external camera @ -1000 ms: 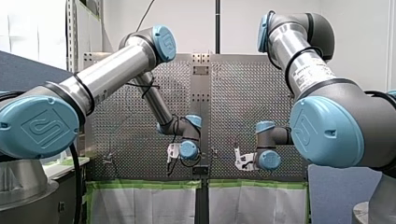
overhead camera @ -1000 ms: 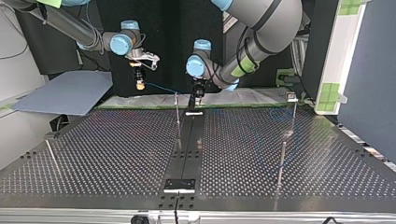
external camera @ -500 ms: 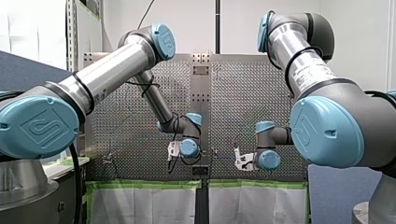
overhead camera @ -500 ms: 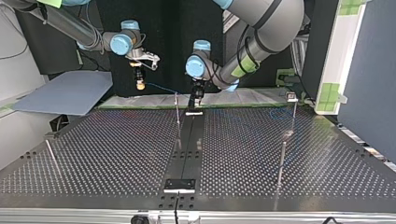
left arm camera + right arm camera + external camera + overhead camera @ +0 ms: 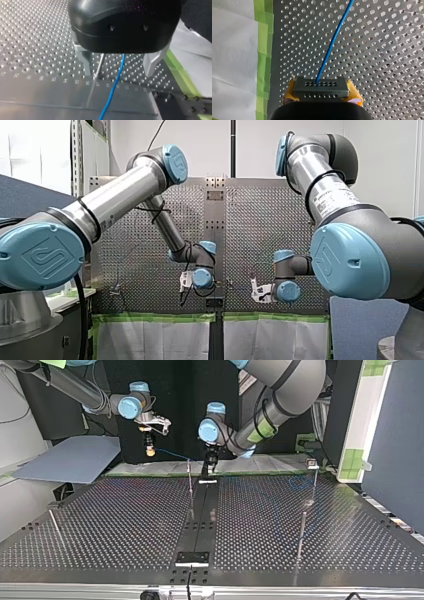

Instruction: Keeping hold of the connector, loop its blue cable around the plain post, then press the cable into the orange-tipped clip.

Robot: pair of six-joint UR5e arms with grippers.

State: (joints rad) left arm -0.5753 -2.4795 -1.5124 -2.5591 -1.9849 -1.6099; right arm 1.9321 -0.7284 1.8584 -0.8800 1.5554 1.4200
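The right end effector (image 5: 321, 92) clenches the dark connector (image 5: 321, 85). Its blue cable (image 5: 332, 42) crosses the perforated surface (image 5: 387, 50), passing between the spread fingers of the left end effector (image 5: 117, 65), beside a thin post (image 5: 100, 65).

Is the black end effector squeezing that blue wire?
No, my left end effector is open, its fingers standing clear on either side of the blue cable.
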